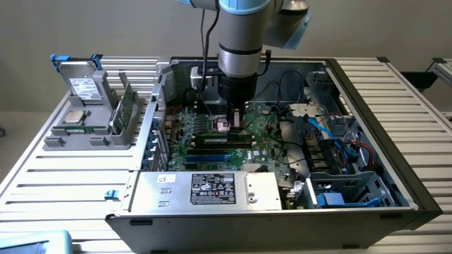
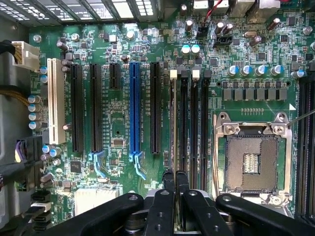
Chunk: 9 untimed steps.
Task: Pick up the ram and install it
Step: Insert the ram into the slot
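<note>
With the black gripper (image 2: 175,184) clenched on the long thin green ram stick (image 2: 173,123), push straight down, keeping it square in the white-latched black slot (image 2: 173,75) beneath.

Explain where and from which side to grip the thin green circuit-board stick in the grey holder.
Pinch the thin green circuit-board stick by its exposed top edge, across the flat faces, coming from above: it stands on edge, lower part sunk in the grey holder.

Ext cam high, angled down; wrist cam close above, probably straight down; both share motherboard (image 1: 211,140).
</note>
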### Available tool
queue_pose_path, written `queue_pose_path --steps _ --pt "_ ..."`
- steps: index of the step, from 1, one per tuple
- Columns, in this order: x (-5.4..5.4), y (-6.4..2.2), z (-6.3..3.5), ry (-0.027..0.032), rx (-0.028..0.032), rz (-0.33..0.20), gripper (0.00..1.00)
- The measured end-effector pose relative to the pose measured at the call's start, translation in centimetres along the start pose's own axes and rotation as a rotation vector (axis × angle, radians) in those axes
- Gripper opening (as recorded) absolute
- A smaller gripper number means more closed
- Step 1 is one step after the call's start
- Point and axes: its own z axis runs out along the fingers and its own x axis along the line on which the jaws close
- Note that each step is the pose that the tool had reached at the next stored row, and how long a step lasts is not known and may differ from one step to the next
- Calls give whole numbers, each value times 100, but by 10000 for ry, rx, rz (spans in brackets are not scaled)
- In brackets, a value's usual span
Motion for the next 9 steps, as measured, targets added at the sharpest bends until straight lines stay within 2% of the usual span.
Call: queue_pose_path --steps 9 --pt "-14 8 20 1 10 0 13"
